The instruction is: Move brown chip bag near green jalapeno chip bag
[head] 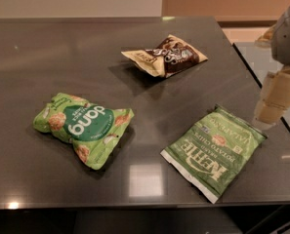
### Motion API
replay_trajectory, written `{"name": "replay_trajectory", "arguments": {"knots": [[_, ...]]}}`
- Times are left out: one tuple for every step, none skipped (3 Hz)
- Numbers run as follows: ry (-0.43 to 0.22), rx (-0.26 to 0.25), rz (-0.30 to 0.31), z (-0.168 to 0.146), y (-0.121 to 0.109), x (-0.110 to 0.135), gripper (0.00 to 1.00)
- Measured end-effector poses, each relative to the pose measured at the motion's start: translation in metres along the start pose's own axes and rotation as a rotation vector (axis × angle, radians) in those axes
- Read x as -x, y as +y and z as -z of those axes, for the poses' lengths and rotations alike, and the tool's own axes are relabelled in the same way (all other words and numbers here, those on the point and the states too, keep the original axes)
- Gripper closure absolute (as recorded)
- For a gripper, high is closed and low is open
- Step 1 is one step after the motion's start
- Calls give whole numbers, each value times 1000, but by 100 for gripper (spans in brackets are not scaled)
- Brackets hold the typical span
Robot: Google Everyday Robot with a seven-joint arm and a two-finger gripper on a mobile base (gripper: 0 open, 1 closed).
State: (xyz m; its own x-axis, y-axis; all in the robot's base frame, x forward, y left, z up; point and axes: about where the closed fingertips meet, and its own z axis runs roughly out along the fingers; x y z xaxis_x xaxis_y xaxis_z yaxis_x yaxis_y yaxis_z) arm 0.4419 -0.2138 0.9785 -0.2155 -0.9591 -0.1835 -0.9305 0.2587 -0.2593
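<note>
The brown chip bag (166, 56) lies at the back middle of the dark table, its tan-cream end to the left. The green jalapeno chip bag (214, 150) lies flat near the front right, with white KETTLE lettering and a white edge strip. My gripper (275, 99) hangs at the right edge of the view, above the table's right side, just right of the jalapeno bag and well right of the brown bag. It holds nothing that I can see.
A puffy lighter green bag with a round dang logo (83, 126) lies at the front left. The dark table (61, 57) has its right edge close to the gripper and its front edge just below the green bags.
</note>
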Motion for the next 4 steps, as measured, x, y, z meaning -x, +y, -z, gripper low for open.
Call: {"name": "replay_trajectory", "arguments": {"knots": [[5, -37, 31, -7, -26, 16, 0], [-19, -94, 52, -17, -65, 41, 0], [-64, -134, 56, -31, -102, 66, 0], [-125, -145, 61, -51, -136, 91, 0]]}}
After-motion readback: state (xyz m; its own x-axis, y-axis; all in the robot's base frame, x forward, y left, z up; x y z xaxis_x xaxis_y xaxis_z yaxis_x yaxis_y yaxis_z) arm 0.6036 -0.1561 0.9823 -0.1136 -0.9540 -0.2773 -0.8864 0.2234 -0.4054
